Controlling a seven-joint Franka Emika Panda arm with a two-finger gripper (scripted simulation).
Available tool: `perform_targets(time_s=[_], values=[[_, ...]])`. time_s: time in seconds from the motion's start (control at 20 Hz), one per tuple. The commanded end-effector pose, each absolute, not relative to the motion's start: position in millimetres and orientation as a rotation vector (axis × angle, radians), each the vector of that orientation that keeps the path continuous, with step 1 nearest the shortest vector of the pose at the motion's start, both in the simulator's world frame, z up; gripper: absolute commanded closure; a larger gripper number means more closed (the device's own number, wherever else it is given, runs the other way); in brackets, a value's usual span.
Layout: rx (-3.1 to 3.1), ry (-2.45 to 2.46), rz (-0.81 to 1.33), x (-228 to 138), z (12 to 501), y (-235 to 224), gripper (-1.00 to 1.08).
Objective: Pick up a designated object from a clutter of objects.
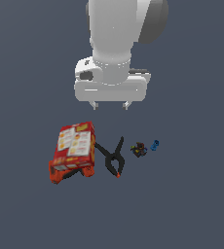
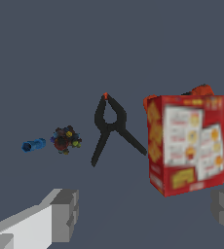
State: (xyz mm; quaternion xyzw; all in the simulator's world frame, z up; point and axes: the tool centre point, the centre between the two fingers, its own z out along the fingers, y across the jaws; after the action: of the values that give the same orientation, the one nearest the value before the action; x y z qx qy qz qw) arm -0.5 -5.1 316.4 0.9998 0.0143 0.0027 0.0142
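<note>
A flat, dark slate-blue floor (image 1: pixel 192 204) fills both views edge to edge, plain and unmarked. No wall, furniture or window shows. The light is soft and even, with only faint shadows on the ground, and no horizon line is visible

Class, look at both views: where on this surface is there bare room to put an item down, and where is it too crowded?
Bare floor lies open all round the cluster. Crowded: the red carton over the orange item, the black clamp close beside it, then the dark flecked object and the blue piece close together.
</note>
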Motion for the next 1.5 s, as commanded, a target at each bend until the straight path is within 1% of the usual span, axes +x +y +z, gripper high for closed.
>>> perform_targets(time_s=[0.0,0.5,0.95,1.2,1.45], values=[[3.113,0.045,0.008,-0.5,316.4,-5.1,-0.92],[3.144,-0.011,-0.001,1.2,303.1,-12.2,-0.92],[3.141,0.012,-0.001,2.7,298.6,-9.1,-0.92],[3.132,0.099,-0.002,8.0,278.6,2.8,-0.92],[3.114,0.247,-0.003,14.5,244.7,23.9,-0.92]])
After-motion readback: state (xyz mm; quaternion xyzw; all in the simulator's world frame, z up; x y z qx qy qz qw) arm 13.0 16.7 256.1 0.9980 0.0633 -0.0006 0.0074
